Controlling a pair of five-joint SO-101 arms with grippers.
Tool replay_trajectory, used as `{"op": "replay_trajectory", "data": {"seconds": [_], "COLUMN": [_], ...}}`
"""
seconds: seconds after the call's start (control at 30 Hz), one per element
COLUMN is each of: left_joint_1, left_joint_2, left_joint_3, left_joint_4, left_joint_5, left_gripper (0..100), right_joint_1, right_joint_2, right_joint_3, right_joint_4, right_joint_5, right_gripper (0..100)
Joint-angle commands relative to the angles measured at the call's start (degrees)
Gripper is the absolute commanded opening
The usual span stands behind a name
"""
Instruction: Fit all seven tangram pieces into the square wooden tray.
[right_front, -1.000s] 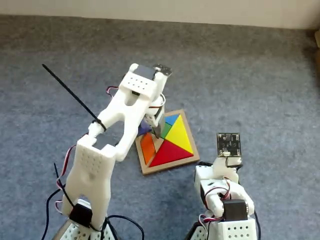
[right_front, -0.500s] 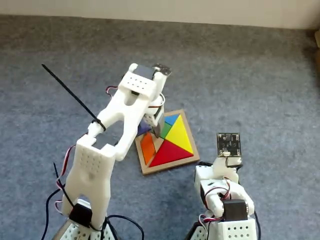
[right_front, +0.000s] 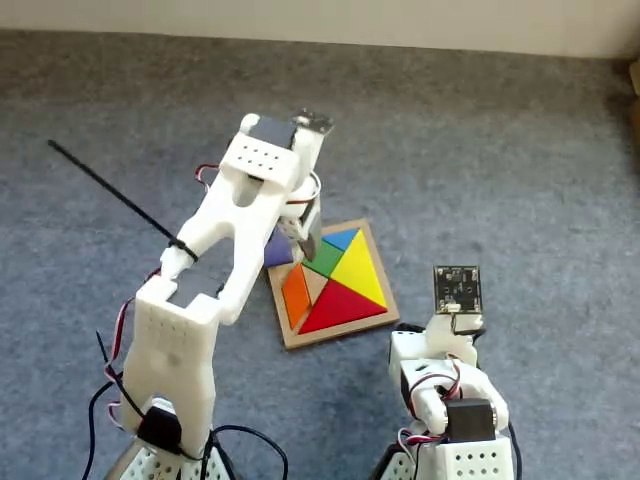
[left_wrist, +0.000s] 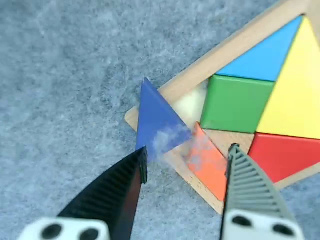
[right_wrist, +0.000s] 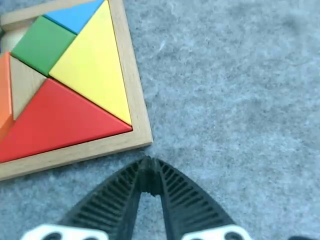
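Observation:
The square wooden tray (right_front: 340, 330) lies on the carpet with red (right_front: 340, 305), yellow (right_front: 360, 270), green (right_front: 325, 258), light blue (right_front: 343, 239) and orange (right_front: 295, 290) pieces in it. A dark blue triangle (left_wrist: 156, 120) rests tilted across the tray's corner rim (left_wrist: 230, 47), partly over the carpet. My left gripper (left_wrist: 188, 150) hangs open just above it and the orange piece (left_wrist: 210, 162), holding nothing. A pale bare slot (left_wrist: 191, 105) shows beside the green square (left_wrist: 235, 102). My right gripper (right_wrist: 148, 172) is shut, on the carpet just off another tray corner (right_wrist: 142, 140).
Grey-blue carpet (right_front: 500, 150) surrounds the tray on all sides. A black cable tie (right_front: 110, 195) sticks out from the left arm. The right arm (right_front: 450, 395) sits folded near the front edge, right of the tray.
The left arm has swung a little to the left and back, so more of the dark blue triangle shows at the tray's corner. The right arm has not moved.

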Motion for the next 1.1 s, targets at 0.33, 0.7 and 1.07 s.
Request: {"op": "replay_trajectory", "data": {"seconds": [0.33, 0.7, 1.07], "left_joint_1": [-6.73, -6.29, -3.56], "left_joint_2": [-5.05, -3.56, -1.27], "left_joint_3": [6.81, 11.21, 10.86], "left_joint_4": [-6.42, -12.04, -13.27], "left_joint_5": [-4.22, -6.15, -6.15], "left_gripper": [25, 25, 18], "right_joint_1": [0.66, 0.66, 0.66], "right_joint_2": [-0.92, -0.92, -0.92], "right_joint_3": [5.05, 5.05, 5.05], "right_joint_4": [0.22, 0.22, 0.22], "right_joint_5": [-0.18, -0.18, -0.18], "right_gripper": [0.4, 0.4, 0.4]}}
